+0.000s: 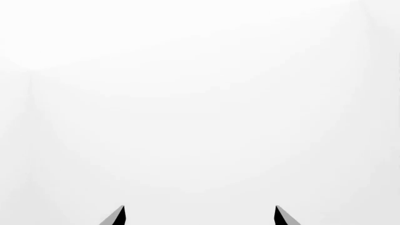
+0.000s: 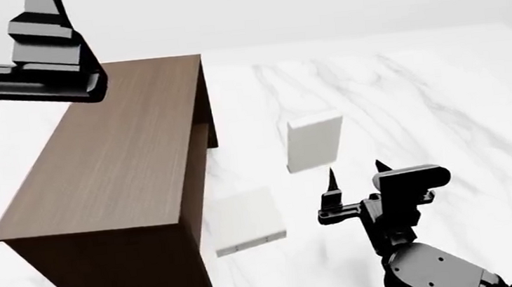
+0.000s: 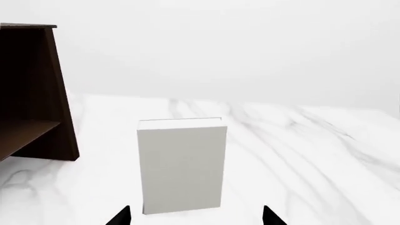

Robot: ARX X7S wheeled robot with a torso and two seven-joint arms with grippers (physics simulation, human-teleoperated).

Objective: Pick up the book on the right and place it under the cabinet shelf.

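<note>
The book on the right point(image 2: 312, 141) is a plain pale grey slab that seems to stand on end on the marble floor, right of the cabinet. The right wrist view shows this book point(image 3: 181, 164) straight ahead. My right gripper point(image 2: 356, 170) hangs open just short of it, its tips point(image 3: 196, 218) wider apart than the book and not touching it. The dark brown cabinet point(image 2: 108, 165) lies at the left, with its inner shelf point(image 3: 25, 133) visible through the open side. My left gripper point(image 1: 200, 214) is open, holds nothing and faces blank white.
A second look-alike book point(image 2: 244, 221) lies flat on the floor beside the cabinet's near corner, left of my right gripper. My left arm's wrist block point(image 2: 42, 65) hovers above the cabinet's far left end. White marble floor point(image 2: 421, 99) stretches to the right.
</note>
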